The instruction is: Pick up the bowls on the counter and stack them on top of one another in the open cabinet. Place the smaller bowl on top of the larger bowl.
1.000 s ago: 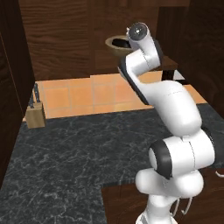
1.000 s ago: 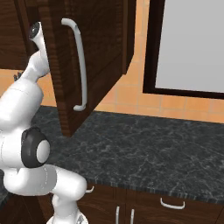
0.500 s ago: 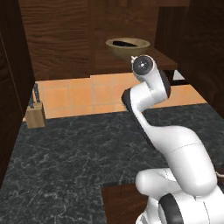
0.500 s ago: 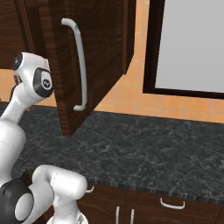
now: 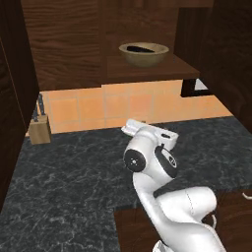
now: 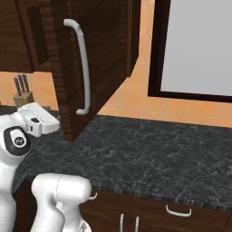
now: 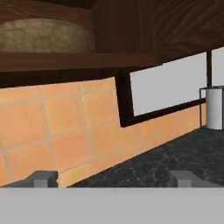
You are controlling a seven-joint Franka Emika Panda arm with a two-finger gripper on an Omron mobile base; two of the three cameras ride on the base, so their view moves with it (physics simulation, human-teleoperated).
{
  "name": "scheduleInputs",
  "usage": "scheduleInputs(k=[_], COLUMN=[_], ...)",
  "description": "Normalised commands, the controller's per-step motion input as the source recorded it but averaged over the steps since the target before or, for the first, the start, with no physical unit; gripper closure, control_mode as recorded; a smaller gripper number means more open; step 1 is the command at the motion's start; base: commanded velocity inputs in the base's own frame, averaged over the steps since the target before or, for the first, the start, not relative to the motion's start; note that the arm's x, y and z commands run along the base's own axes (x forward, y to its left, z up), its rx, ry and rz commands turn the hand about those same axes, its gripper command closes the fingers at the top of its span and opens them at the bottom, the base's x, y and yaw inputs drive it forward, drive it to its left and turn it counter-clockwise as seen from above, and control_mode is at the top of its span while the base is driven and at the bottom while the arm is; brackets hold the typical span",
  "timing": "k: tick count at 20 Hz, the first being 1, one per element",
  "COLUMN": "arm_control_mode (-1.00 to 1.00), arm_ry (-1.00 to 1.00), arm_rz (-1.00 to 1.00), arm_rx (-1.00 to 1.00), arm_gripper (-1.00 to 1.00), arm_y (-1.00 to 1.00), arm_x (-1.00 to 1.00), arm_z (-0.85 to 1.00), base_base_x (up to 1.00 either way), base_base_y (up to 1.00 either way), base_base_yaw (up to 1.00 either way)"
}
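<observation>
Open cabinet (image 5: 147, 74) above counter (image 5: 74, 172), shelf bearing larger bowl (image 5: 143, 54) with smaller bowl (image 5: 142, 47) nested inside, seemingly stacking done. End effector (image 7: 111, 177) low beneath that shelf, tips spread wide, holding nothing. Black bowl's body hidden by wooden rim.

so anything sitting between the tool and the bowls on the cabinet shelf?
Nothing visible. The tool is low over the counter, facing the tiled wall. The larger bowl, with the smaller bowl dark inside it, sits on the open cabinet shelf above, with open space below the shelf edge.
</observation>
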Motion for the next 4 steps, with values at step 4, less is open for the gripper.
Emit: scheduleInputs(k=[4], arm_control_mode=[-1.0], arm_ry=[-0.11], arm_rz=[0.19], arm_rx=[-0.55], arm_gripper=[-1.0], arm_y=[0.13], arm_x=[-0.61], arm_z=[-0.86], base_base_x=[0.0], base_base_y=[0.0], base_base_yaw=[0.0])
